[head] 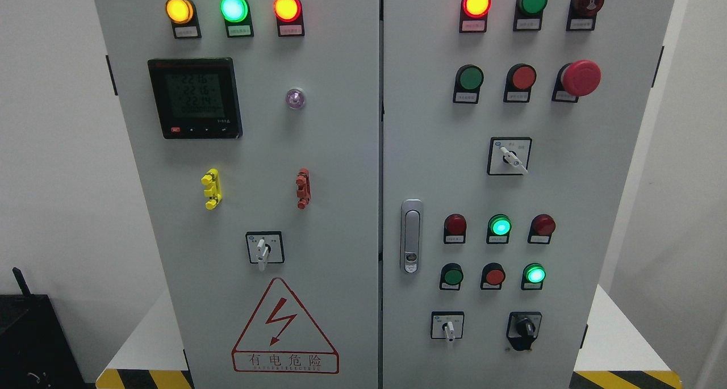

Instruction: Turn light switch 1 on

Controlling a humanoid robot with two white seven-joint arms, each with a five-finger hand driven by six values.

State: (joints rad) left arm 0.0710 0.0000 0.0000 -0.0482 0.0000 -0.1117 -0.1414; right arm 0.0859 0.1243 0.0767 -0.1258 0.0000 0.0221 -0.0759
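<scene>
A grey electrical cabinet with two doors fills the head view. The left door carries three lit lamps at the top, a black digital meter and a white-handled rotary switch low down. The right door has rows of round buttons and lamps, and three rotary switches: one in the middle, a white-handled one at the lower left and a black-knobbed one beside it. I cannot tell which control is light switch 1. Neither of my hands shows.
A red mushroom stop button sticks out at the upper right. A silver door handle sits by the seam between the doors. A high-voltage warning triangle marks the left door. A black box stands at the lower left on the floor.
</scene>
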